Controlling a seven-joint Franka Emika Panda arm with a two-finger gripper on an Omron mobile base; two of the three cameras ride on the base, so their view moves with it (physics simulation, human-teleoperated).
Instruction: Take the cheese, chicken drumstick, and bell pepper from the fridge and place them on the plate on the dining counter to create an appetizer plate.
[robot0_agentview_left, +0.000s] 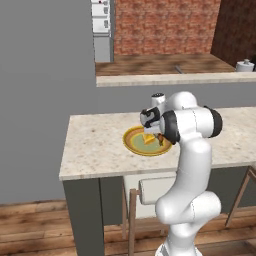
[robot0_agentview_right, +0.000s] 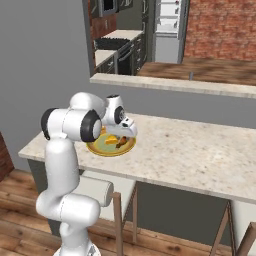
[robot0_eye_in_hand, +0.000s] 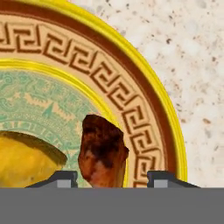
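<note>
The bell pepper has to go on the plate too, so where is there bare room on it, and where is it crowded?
Crowded: the middle and right part of the plate, where the cheese and the chicken drumstick lie side by side, the gripper straddling the drumstick. Free: the green part left of both, up to the patterned rim. The dining counter around the plate is bare too.

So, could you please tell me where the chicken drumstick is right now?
The chicken drumstick lies on the plate, beside the cheese, near the plate's rim; in the hand view it sits between the gripper's fingertips.
</note>
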